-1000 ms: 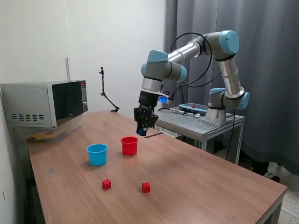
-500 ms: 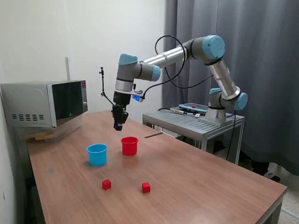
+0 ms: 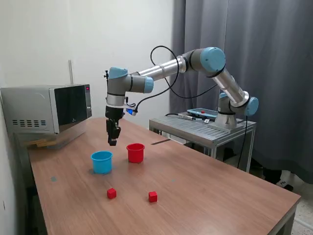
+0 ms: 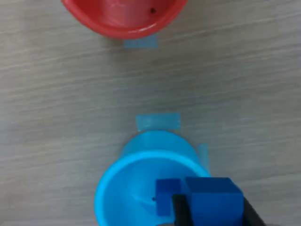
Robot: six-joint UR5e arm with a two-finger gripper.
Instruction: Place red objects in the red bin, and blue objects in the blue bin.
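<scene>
"Two blue cubes are the question. Where are they?"

"Take the blue cup as the marker. Far off to the exterior view's left of it is only a microwave. In the wrist view one blue cube lies inside the cup, on its floor. The other blue cube is pinched between the fingers of the gripper, its jaws closed narrowly on the cube's sides. It hangs in the air above the cup, with nothing touching."

"Squarely above?"

"Not quite, I'd say. The held cube overlaps the cup's rim on the side the red cup isn't facing, so it looks off-centre — though the wrist camera's angle may exaggerate that."

"And to the exterior view's right of the blue cup?"

"The red cup stands just beside it, not touching. Nearer the camera than the blue cup, on the bare table, sit a first red cube and, further right, a second red cube, well apart from both cups."

"So which step is this?"

"Delivering the second blue cube, as I read it. Next it needs centring over the opening and perhaps lowering a little, then the jaws parted — a release at the rim could bounce it out. Both red cubes have yet to go in."
</scene>
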